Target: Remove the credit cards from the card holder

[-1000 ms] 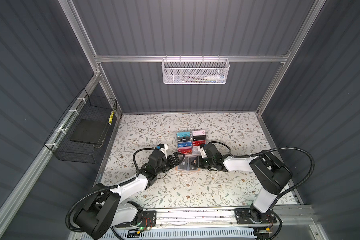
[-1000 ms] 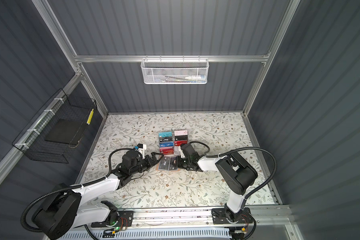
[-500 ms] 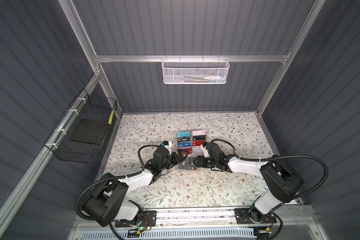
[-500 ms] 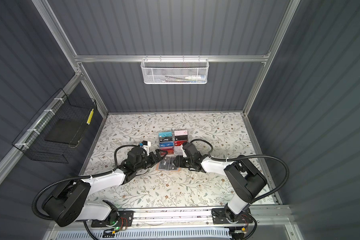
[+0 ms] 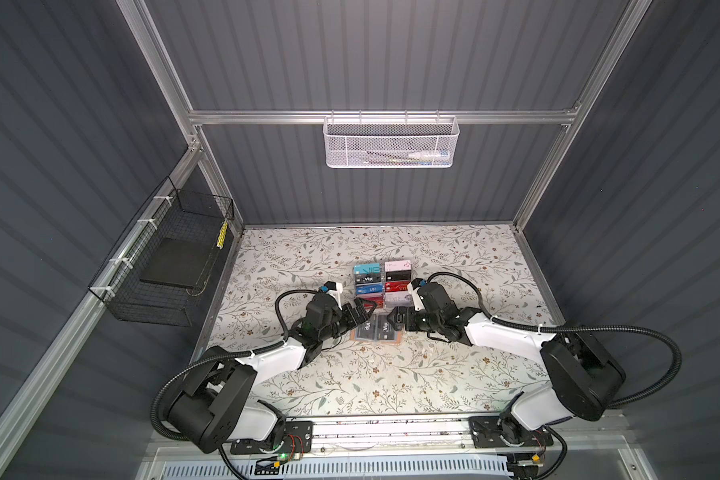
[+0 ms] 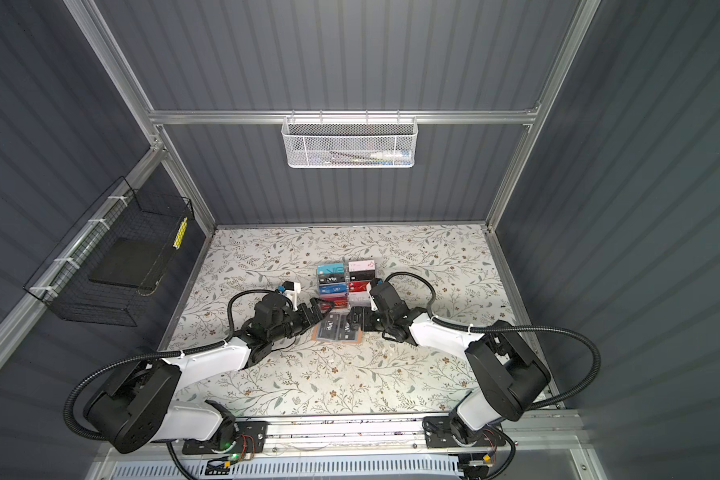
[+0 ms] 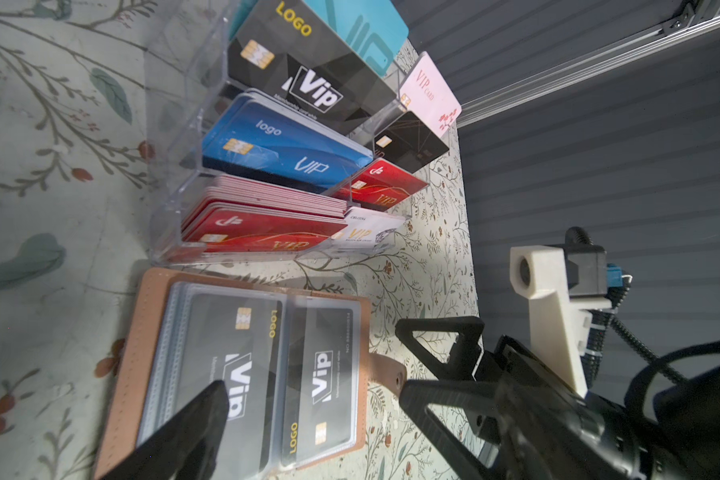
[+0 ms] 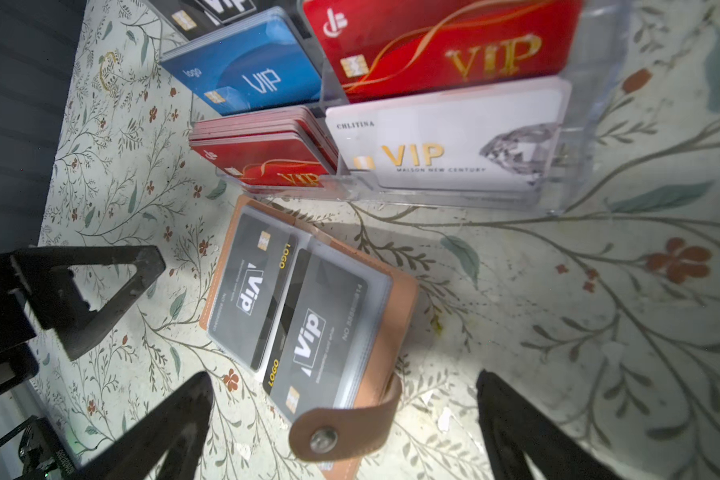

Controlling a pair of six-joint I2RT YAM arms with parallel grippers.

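Floral-patterned tabletop (image 5: 391, 374) inside a grey panelled enclosure, seen in both top views. At its middle lies the card holder (image 5: 376, 331) (image 6: 336, 331), opened flat with its pocket pages facing up; its long axis runs left to right between the two arms, and its snap strap (image 8: 329, 432) points toward the right arm. Two black credit cards (image 7: 229, 357) (image 8: 312, 332) sit side by side in the top pockets, long edges parallel to the fold. Left gripper (image 5: 364, 316) reaches in from the left with its fingers spread; one finger (image 7: 192, 424) overlaps the near page in the left wrist view, though contact cannot be told. Right gripper (image 8: 344, 378) stands at the strap end, fingers wide apart and clamped on nothing. Directly behind the holder, just beside its far edge, stands a clear acrylic rack (image 5: 383, 282) (image 7: 171, 166) filled with teal, black, blue, red, pink and white cards, closing off the far side. Well apart: a white mesh basket (image 5: 390, 141) on the back rail and a black wire basket (image 5: 171, 257) on the left wall.
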